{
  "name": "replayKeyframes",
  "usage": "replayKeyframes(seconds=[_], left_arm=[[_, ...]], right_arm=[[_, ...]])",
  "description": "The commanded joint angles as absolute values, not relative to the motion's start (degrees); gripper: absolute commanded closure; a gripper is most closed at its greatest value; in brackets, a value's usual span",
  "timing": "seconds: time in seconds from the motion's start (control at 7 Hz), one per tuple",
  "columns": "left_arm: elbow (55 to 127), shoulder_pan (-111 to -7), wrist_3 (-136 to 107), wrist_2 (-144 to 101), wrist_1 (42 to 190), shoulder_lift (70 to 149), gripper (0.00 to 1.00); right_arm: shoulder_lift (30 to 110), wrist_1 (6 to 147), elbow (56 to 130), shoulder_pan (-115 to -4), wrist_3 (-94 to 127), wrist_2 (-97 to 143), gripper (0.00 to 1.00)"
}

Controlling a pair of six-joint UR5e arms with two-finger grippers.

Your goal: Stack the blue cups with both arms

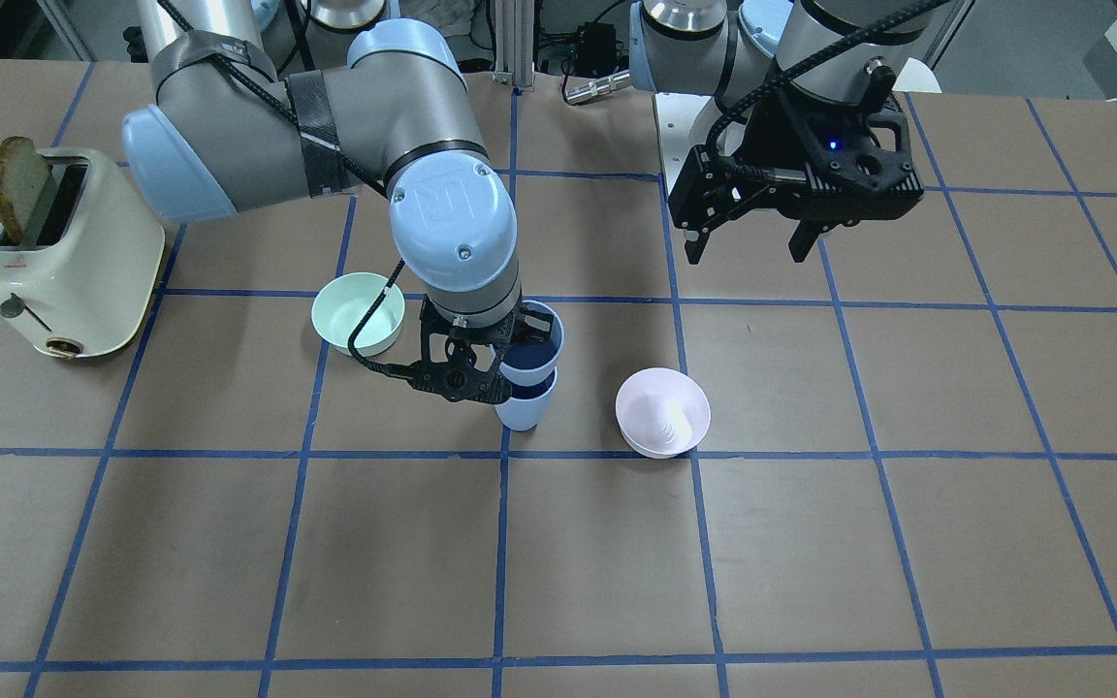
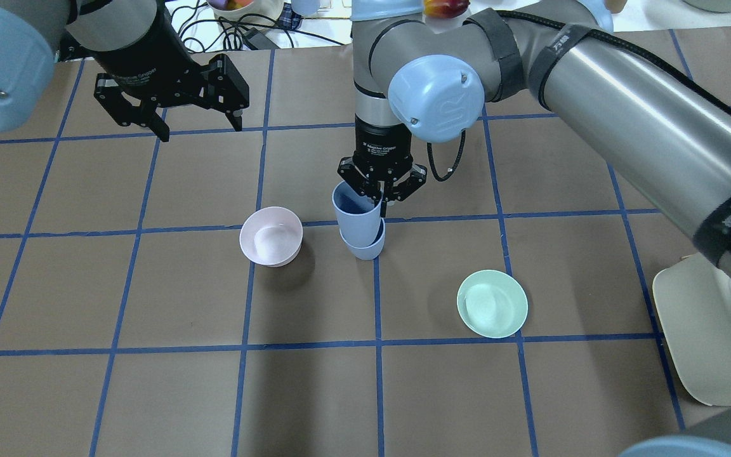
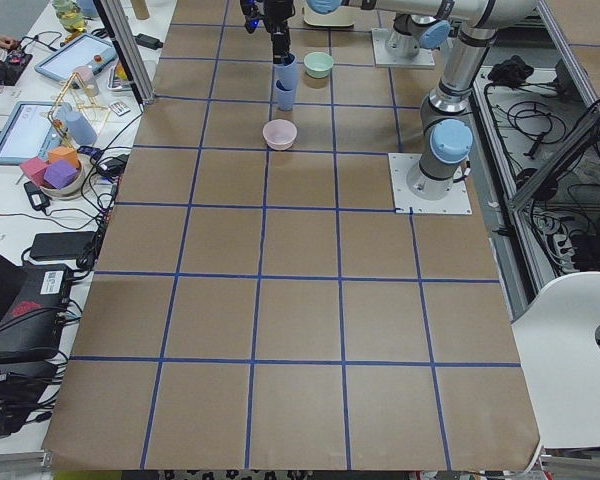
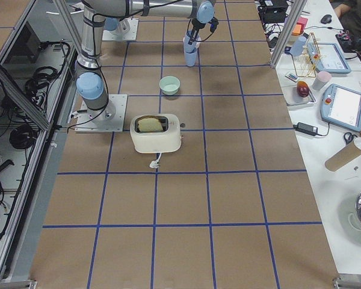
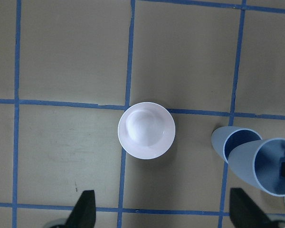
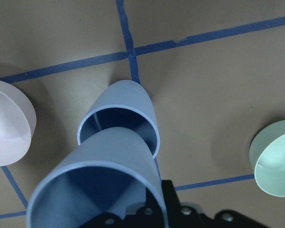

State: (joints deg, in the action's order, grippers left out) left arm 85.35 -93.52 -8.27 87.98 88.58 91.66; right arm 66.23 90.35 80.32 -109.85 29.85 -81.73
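Two blue cups are near the table's middle. The lower blue cup [image 2: 365, 246] [image 1: 523, 410] stands upright on the table. My right gripper [image 2: 381, 198] [image 1: 508, 347] is shut on the rim of the upper blue cup [image 2: 355, 212] [image 1: 531, 351] and holds it tilted, its base at the lower cup's mouth. The right wrist view shows the upper cup [image 6: 99, 185] overlapping the lower cup [image 6: 128, 114]. My left gripper [image 2: 200, 130] [image 1: 746, 254] is open and empty, hovering apart from the cups. Its view shows both cups [image 5: 256, 156] at the right edge.
A pale pink bowl [image 2: 271, 236] [image 1: 662, 412] [image 5: 146, 130] sits beside the cups toward my left. A mint-green bowl [image 2: 492, 303] [image 1: 358, 312] sits toward my right. A cream toaster [image 1: 64, 252] [image 4: 158, 133] with a bread slice stands at my far right.
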Motion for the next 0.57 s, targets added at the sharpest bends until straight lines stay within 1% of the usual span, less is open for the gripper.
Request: replayKeyframes(seconds=[0.0,0.29,0.43], left_arm=[[85.43,-93.52,-8.35,87.98,88.33,91.67,0.0],[85.52,-93.6,-8.35,87.98,88.33,91.58,0.0],[85.52,-93.6,-8.35,87.98,88.33,91.58,0.0]], right_arm=[[65.92,93.24,80.42,-109.78,29.79,-82.0,0.25],[66.44,92.9,80.07,-109.08,29.53,-82.53,0.0],[66.79,92.81,79.46,-108.46,29.53,-82.88,0.0]])
